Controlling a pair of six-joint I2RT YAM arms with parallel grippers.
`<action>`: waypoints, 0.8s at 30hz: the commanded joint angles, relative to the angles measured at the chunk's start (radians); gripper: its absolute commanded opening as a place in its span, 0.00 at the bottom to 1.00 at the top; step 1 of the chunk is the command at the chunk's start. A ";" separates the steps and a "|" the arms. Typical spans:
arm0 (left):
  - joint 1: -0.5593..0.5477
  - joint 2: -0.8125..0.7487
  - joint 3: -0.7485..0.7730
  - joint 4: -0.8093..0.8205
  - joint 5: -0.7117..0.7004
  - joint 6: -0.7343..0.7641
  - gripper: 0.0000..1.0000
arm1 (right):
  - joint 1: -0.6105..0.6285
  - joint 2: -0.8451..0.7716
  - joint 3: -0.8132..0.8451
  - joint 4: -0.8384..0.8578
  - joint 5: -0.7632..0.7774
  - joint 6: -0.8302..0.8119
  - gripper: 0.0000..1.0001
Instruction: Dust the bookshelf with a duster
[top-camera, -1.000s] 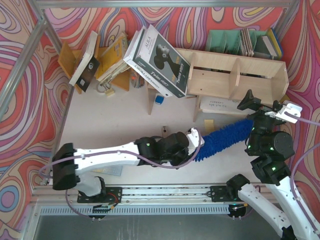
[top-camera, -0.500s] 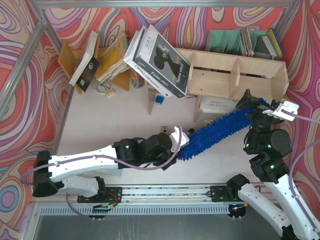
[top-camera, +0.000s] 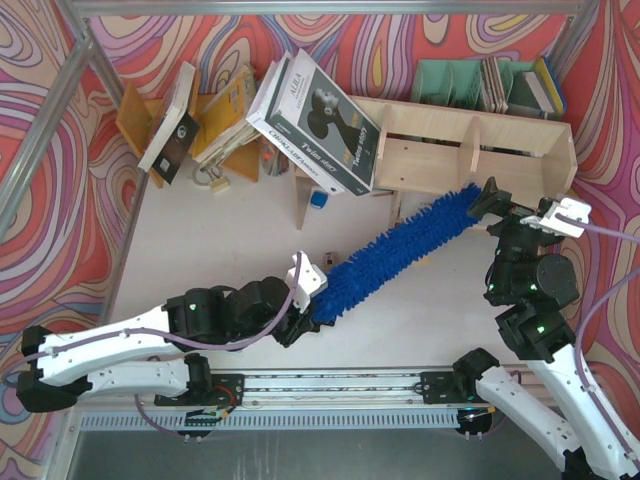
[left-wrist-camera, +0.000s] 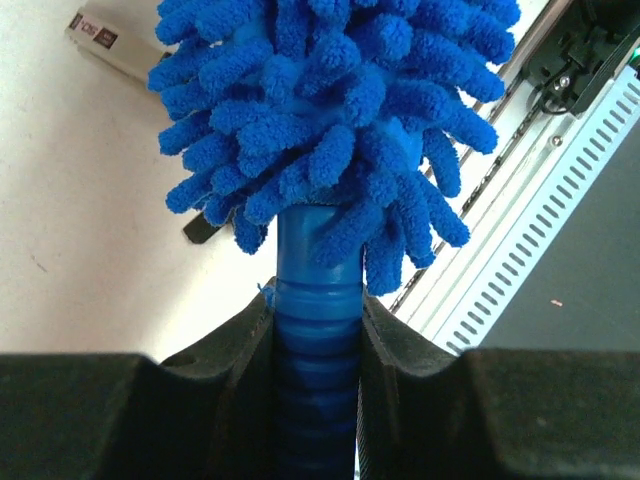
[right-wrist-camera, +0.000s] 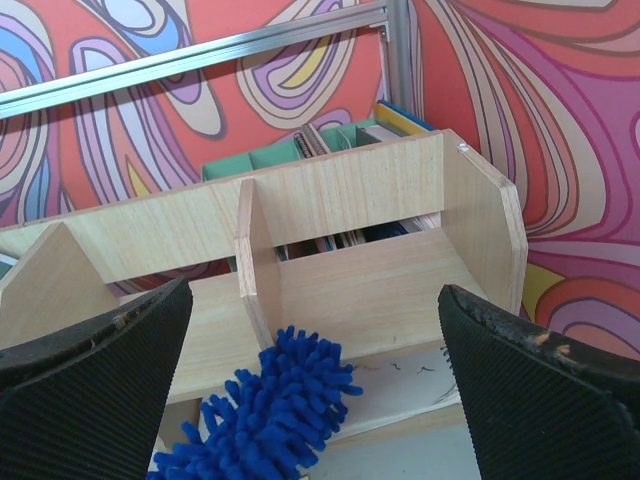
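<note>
The left gripper (left-wrist-camera: 318, 335) is clamped on the slim handle of the duster (top-camera: 400, 252). The blue fluff slants far and right, its tip at an upright divider of the bookshelf (top-camera: 470, 150). The right gripper (right-wrist-camera: 315, 350) is spread wide just beside that tip, holding nothing.

right claw (right-wrist-camera: 315, 296) — spread wide | duster (right-wrist-camera: 268, 412) tip just beside bookshelf (right-wrist-camera: 345, 190) divider (right-wrist-camera: 257, 270) | green holders (right-wrist-camera: 272, 158) behind

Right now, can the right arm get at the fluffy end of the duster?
Probably yes. The right arm has its fingers wide open, and the duster pokes its fluffy tip between them just ahead, with nothing in the way. The left fingers clamp its handle.
</note>
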 joint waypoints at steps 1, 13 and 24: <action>0.012 -0.056 -0.023 -0.130 -0.155 -0.163 0.00 | -0.003 0.003 0.000 0.015 0.009 0.008 0.99; 0.012 -0.182 -0.029 -0.350 -0.210 -0.319 0.00 | -0.004 0.005 0.000 0.014 0.011 0.012 0.99; 0.012 -0.180 -0.036 -0.284 -0.163 -0.289 0.00 | -0.004 0.004 0.000 0.013 0.010 0.016 0.99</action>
